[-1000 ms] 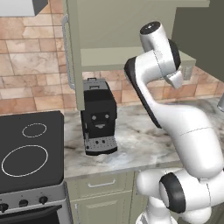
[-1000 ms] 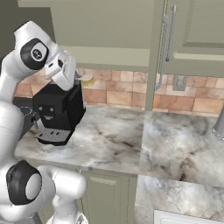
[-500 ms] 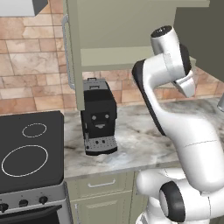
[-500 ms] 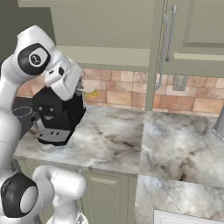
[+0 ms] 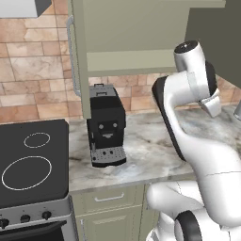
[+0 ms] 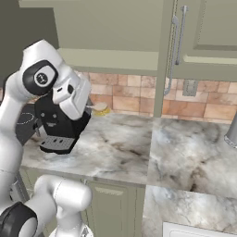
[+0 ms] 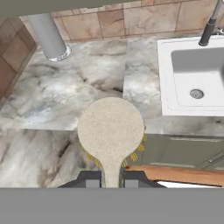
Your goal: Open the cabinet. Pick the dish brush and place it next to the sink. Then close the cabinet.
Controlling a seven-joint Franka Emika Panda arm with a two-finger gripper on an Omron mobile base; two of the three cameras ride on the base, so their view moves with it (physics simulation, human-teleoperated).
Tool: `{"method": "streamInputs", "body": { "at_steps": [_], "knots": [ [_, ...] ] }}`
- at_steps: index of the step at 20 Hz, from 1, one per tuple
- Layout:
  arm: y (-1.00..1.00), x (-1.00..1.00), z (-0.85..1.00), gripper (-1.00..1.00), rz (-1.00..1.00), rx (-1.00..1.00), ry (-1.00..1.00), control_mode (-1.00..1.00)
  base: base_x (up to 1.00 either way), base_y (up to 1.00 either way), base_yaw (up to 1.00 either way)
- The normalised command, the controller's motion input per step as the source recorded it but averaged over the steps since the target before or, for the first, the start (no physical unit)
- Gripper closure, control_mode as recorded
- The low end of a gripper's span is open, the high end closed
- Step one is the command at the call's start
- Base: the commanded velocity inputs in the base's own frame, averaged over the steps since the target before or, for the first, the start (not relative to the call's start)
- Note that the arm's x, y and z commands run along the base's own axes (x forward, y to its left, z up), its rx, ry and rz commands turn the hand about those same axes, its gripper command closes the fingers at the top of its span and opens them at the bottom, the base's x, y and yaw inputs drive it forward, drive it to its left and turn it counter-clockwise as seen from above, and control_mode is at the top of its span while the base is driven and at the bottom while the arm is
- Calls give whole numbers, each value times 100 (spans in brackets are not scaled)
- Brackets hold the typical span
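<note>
In the hand view my gripper (image 7: 111, 179) is shut on the thin handle of the dish brush (image 7: 110, 129). Its round beige head points away from me, with yellow bristles underneath. The brush hangs above the marble counter, left of the white sink (image 7: 192, 81). From the right base view the gripper (image 6: 90, 107) holds the dish brush (image 6: 100, 109) in the air beside the coffee machine, below the cabinet (image 6: 111, 28). The cabinet (image 5: 141, 33) stands open, with its left door (image 5: 78, 56) swung outward.
A black coffee machine (image 5: 106, 126) stands on the counter under the cabinet. A black stovetop (image 5: 30, 162) lies to its left. A grey cylinder (image 7: 48, 37) stands by the tiled wall left of the sink, and a faucet (image 7: 210, 26) rises behind the basin.
The arm has swung right and downward, carrying the dish brush from just under the cabinet toward the counter. The grip has stayed shut.
</note>
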Motion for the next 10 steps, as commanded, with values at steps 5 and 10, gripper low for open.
{"method": "streamInputs", "body": {
  "at_steps": [5, 10],
  "knots": [
    [-31, -31, -21, 100, 0, 0, 0, -100, 0, 0, 0],
    [-28, -29, -19, 100, 0, 1, 0, -100, 0, 0, 0]
  ]
}}
